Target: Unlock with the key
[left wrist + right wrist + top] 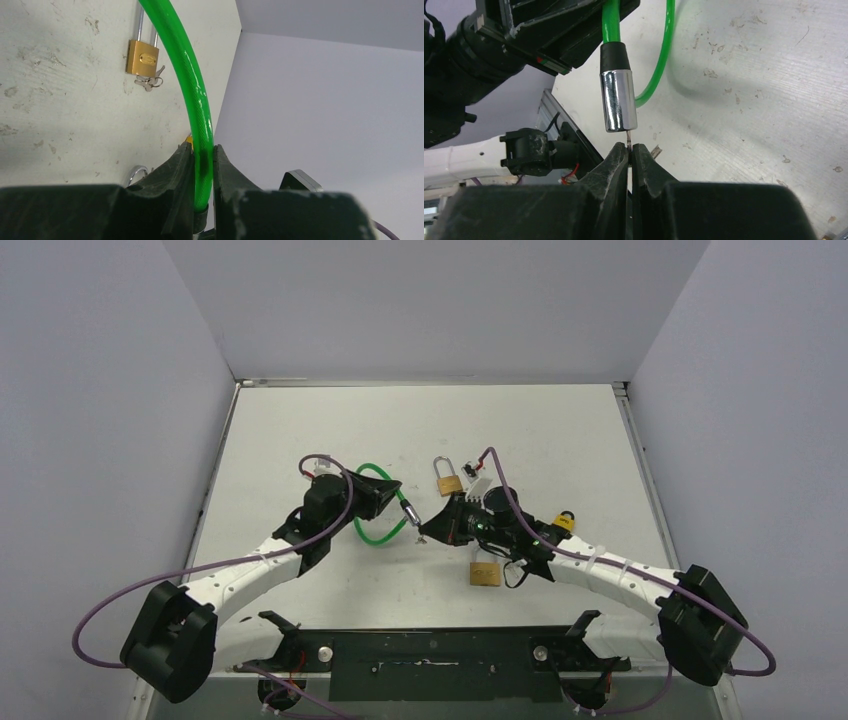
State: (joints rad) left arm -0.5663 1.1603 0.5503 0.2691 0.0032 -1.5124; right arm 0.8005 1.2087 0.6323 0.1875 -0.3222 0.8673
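Above the middle of the desk (560,440), the left jaws are clamping a green cable lock (192,85). The right jaws are pinching the key (628,138) tight, its tip meeting the lock's chrome barrel (618,100).

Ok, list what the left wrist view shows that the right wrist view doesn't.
Left wrist only: a brass padlock with keys, lying flat. Right wrist only: the chrome lock barrel capping the green cable, and the right gripper pinching a key whose tip meets it. Both: that cable, clamped by the left gripper, and the table.
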